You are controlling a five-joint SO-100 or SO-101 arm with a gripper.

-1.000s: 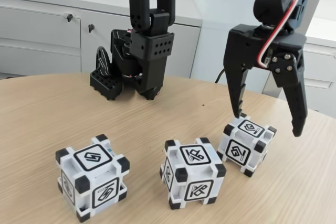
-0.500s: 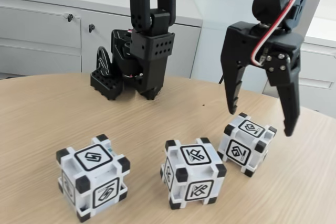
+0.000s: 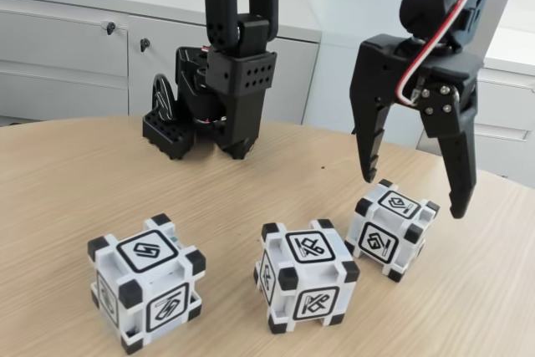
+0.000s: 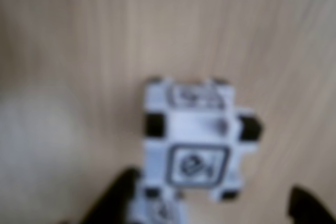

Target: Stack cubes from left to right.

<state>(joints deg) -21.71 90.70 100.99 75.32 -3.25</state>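
Three white cubes with black corners stand in a row on the wooden table in the fixed view: a left cube [image 3: 146,292], a middle cube [image 3: 306,274] and a right cube [image 3: 392,227]. My black gripper [image 3: 412,193] hangs open just above the right cube, one finger at each side of it and neither touching. The wrist view looks down, blurred, on that cube [image 4: 193,137], with my two fingertips [image 4: 116,198] dark at the bottom edge.
Another black arm [image 3: 213,98] stands at the back of the table [image 3: 75,181]. White cabinets [image 3: 75,48] run behind it. The table's curved edge passes well behind the right cube.
My gripper has risen a little and drifted slightly left above the right cube, still open. The cubes have not moved.
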